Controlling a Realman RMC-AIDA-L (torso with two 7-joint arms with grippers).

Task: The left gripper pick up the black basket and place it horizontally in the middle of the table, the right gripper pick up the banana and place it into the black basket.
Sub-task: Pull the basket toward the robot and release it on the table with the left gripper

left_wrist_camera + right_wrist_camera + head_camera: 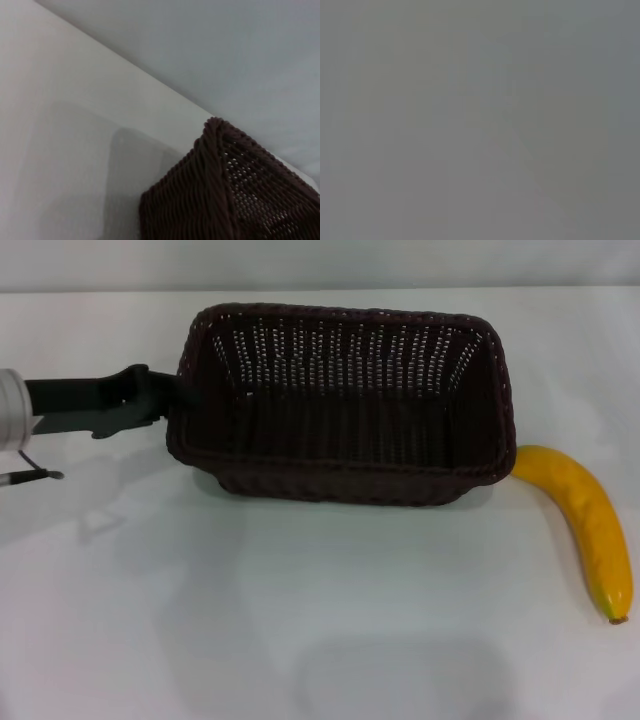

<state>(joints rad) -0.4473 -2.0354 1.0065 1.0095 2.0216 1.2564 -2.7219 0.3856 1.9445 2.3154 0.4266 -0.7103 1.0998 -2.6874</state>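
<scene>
The left gripper (165, 405) reaches the black wicker basket's (345, 405) left end wall; its grip cannot be told. The basket lies lengthwise mid-table (300, 620), the banana (585, 525) touching its right corner

The black basket (345, 400), a large rectangular dark brown-black wicker piece with rounded corners, a braided rim and openwork sides, sits upright with its long side running across the upper middle of the head view, its open top showing a bare woven floor; one rim corner (220, 165) fills the lower right of the left wrist view. The banana (585, 525), a single curved yellow-orange fruit (small dark tip at its lower end), lies flat at the right edge, its upper end just beside the basket's lower right corner.
</scene>
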